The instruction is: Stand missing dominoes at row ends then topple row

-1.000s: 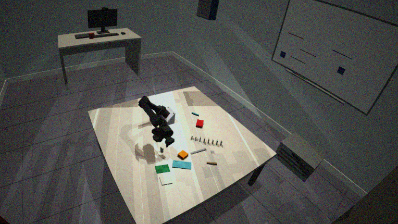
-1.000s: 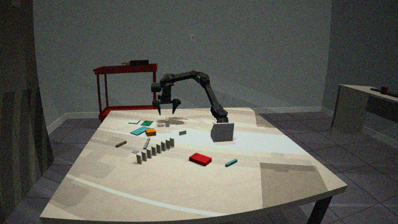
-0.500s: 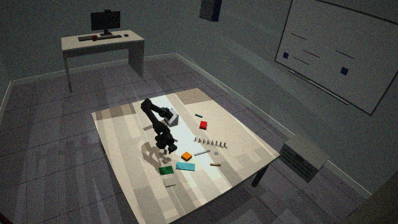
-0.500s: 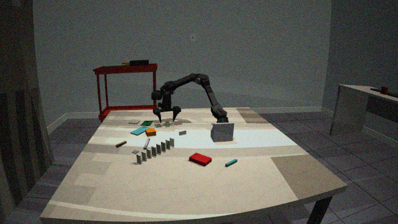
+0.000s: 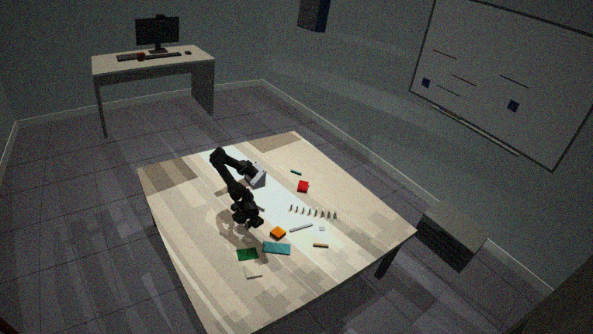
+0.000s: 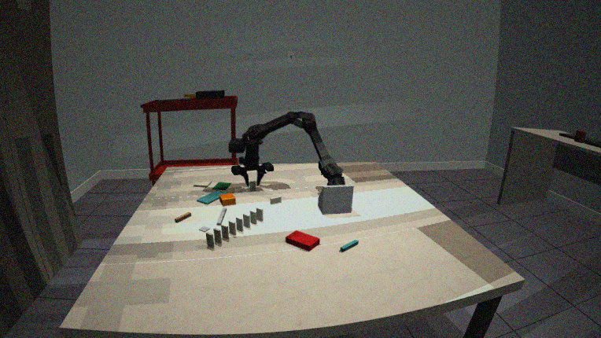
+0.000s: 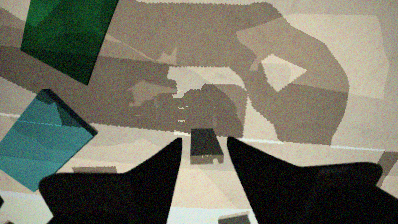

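1. We find the loose domino (image 6: 252,185) (image 7: 206,145) upright, beyond the orange block (image 5: 278,232) (image 6: 227,199) in the exterior view.
2. We see the gripper (image 5: 247,226) (image 6: 252,183) (image 7: 204,141) half-open around it, gaps showing.
3. We judge it light, stiff, easily toppled; grip mid-height.

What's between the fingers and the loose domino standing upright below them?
Nothing solid: in the wrist view, narrow strips of bare tabletop separate the fingers from the domino.

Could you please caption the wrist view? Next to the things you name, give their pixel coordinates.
Dark fingers flank a small upright domino (image 7: 206,145), with gaps visible; teal (image 7: 42,142) and green (image 7: 67,37) pieces lie left.
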Motion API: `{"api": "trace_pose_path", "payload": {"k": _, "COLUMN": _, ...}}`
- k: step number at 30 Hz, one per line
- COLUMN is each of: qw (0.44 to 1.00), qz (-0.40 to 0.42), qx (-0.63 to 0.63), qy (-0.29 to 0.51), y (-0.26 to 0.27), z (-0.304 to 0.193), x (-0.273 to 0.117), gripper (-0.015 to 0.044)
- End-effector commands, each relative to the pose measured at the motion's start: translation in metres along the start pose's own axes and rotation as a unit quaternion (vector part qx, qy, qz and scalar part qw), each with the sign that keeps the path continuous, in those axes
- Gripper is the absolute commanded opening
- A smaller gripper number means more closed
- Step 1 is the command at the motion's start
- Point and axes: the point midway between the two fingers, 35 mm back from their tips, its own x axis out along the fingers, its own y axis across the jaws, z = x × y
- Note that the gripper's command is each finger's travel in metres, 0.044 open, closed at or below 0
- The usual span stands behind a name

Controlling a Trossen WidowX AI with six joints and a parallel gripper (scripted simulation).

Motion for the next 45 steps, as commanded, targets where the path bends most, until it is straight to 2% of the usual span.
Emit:
{"api": "trace_pose_path", "payload": {"k": 1, "qw": 1.000, "qz": 0.001, "qx": -0.003, "qy": 0.002, "y": 0.000, "z": -0.001, "x": 0.001, "gripper": 0.0125}}
{"api": "trace_pose_path", "payload": {"k": 2, "qw": 1.000, "qz": 0.001, "qx": -0.003, "qy": 0.002, "y": 0.000, "z": -0.001, "x": 0.001, "gripper": 0.0107}}
{"api": "trace_pose_path", "payload": {"k": 12, "qw": 1.000, "qz": 0.002, "qx": -0.004, "qy": 0.002, "y": 0.001, "z": -0.001, "x": -0.002, "gripper": 0.0107}}
{"api": "trace_pose_path", "payload": {"k": 14, "qw": 1.000, "qz": 0.007, "qx": -0.014, "qy": 0.001, "y": 0.005, "z": -0.001, "x": -0.024, "gripper": 0.0107}}
{"api": "trace_pose_path", "payload": {"k": 20, "qw": 0.998, "qz": 0.032, "qx": -0.059, "qy": -0.010, "y": 0.000, "z": -0.001, "x": -0.123, "gripper": 0.0107}}
{"api": "trace_pose_path", "payload": {"k": 26, "qw": 0.997, "qz": 0.035, "qx": -0.075, "qy": -0.012, "y": -0.001, "z": -0.004, "x": -0.134, "gripper": 0.0107}}
{"api": "trace_pose_path", "payload": {"k": 28, "qw": 0.987, "qz": 0.036, "qx": -0.155, "qy": -0.007, "y": 0.011, "z": -0.025, "x": -0.135, "gripper": 0.0107}}
{"api": "trace_pose_path", "payload": {"k": 32, "qw": 0.917, "qz": 0.039, "qx": -0.396, "qy": 0.002, "y": 0.035, "z": -0.095, "x": -0.138, "gripper": 0.0107}}
{"api": "trace_pose_path", "payload": {"k": 37, "qw": 0.751, "qz": 0.033, "qx": -0.660, "qy": 0.005, "y": 0.044, "z": -0.184, "x": -0.141, "gripper": 0.0107}}
{"api": "trace_pose_path", "payload": {"k": 43, "qw": 0.518, "qz": 0.013, "qx": -0.855, "qy": 0.004, "y": 0.029, "z": -0.267, "x": -0.139, "gripper": 0.0107}}
{"api": "trace_pose_path", "payload": {"k": 45, "qw": 0.494, "qz": 0.010, "qx": -0.869, "qy": 0.005, "y": 0.027, "z": -0.274, "x": -0.138, "gripper": 0.0107}}
